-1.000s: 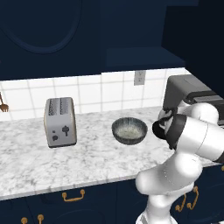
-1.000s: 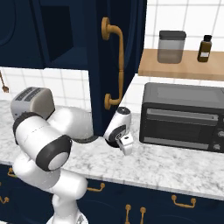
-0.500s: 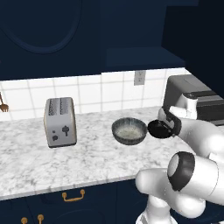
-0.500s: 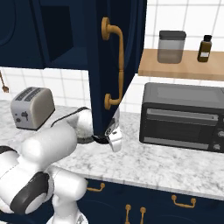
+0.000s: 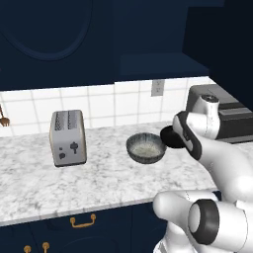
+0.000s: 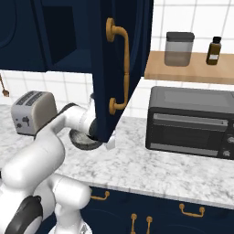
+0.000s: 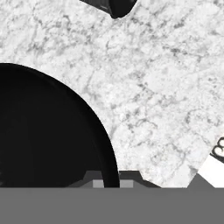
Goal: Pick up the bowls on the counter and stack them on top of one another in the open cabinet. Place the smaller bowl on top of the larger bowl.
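Observation:
My gripper [image 5: 177,139] is shut on the rim of the smaller bowl [image 5: 171,137], a glossy black one held just right of the larger bowl. The larger bowl [image 5: 146,147], grey and ribbed with a pale speckled inside, rests on the marbled counter [image 5: 99,183]. In the hand view the black bowl [image 7: 48,131] covers the left half, and its rim runs down between my fingertips [image 7: 110,183]. The open cabinet's bare navy shelf [image 5: 158,64] hangs above and behind both bowls.
A silver toaster [image 5: 67,137] stands left of the bowls. A black toaster oven [image 6: 192,121] sits at the right, under a wooden shelf with a jar [image 6: 178,48] and a bottle. The open cabinet door [image 6: 119,68] with a brass handle hangs in front of my hand.
The jaws have stayed shut on the black bowl's rim. My arm has swung round, and the bowl has shifted slightly up and left toward the grey bowl.

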Tool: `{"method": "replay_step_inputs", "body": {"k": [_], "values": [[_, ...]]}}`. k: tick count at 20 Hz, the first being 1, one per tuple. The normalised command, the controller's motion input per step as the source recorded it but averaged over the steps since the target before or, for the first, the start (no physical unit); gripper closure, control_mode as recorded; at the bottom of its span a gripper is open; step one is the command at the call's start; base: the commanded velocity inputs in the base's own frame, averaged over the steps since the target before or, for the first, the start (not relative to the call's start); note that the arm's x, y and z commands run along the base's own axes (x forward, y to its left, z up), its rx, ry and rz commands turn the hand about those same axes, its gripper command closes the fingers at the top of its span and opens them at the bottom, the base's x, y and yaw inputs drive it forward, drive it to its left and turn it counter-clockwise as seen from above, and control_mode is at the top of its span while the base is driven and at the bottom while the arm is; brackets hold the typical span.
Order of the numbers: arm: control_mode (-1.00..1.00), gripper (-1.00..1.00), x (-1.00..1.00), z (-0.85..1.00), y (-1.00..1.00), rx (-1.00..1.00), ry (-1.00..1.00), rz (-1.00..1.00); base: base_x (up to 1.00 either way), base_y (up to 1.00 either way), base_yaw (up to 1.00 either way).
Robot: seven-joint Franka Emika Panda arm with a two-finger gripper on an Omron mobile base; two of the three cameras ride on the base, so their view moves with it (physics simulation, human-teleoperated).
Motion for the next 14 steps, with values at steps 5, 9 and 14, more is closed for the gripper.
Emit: {"method": "replay_step_inputs", "body": {"k": [5, 9, 14], "values": [[-1.00, 1.00, 0.28, 0.14, 0.39, 0.02, 0.07, 0.16, 0.00, 0.00, 0.00], [-1.00, 1.00, 0.24, 0.00, 0.47, 0.01, 0.01, 0.16, 0.00, 0.00, 0.00], [-1.00, 1.00, 0.22, 0.00, 0.39, 0.00, 0.01, 0.00, 0.00, 0.00, 0.00]]}}
